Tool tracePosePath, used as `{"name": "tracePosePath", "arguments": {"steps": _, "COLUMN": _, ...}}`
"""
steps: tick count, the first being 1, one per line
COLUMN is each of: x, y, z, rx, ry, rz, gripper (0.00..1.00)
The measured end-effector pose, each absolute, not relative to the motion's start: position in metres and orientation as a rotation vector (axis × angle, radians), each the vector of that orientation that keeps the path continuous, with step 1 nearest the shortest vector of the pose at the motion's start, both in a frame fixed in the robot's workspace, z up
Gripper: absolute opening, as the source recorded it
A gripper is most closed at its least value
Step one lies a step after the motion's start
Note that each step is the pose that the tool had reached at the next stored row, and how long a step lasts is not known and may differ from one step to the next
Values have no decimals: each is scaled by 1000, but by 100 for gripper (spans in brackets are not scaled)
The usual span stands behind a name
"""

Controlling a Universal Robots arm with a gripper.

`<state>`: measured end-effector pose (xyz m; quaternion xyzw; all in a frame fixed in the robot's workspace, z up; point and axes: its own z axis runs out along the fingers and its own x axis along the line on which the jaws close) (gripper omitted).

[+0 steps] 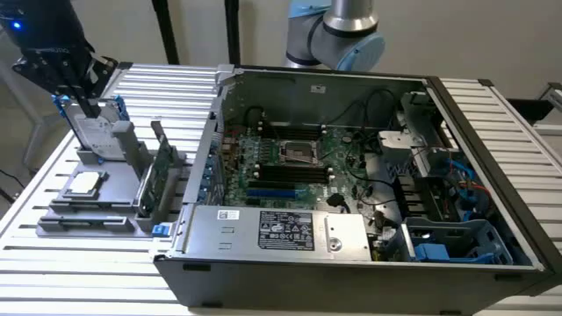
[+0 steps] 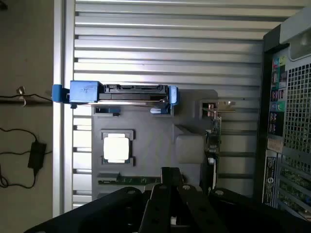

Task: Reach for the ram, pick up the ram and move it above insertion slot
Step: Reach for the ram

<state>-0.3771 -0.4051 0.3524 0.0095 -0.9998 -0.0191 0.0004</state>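
Observation:
The ram (image 2: 127, 180) is a thin green stick lying in a groove of the grey fixture (image 2: 150, 141), on the far side of the square processor (image 2: 116, 147) from the hard drive. My black gripper (image 2: 171, 174) hangs above the fixture with its fingers closed together and nothing between them. In the exterior view the gripper (image 1: 86, 105) is at the exterior view's far left, over the silver hard drive with blue rails (image 1: 91, 128). The black memory slots (image 1: 290, 173) lie on the motherboard inside the open computer case (image 1: 351, 263).
A tall green expansion card (image 1: 156, 176) stands upright in the fixture between the processor and the case wall. The case side (image 2: 286, 126) rises close beside the fixture. Cables and a blue drive cage (image 1: 448, 243) fill the case's right part. A ribbed metal table (image 1: 52, 276) lies underneath.

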Motion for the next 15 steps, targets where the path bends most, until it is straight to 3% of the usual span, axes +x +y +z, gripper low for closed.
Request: {"name": "tracePosePath", "arguments": {"steps": 15, "x": -377, "y": -407, "z": 352, "rx": 30, "ry": -3140, "rz": -60, "gripper": 11}}
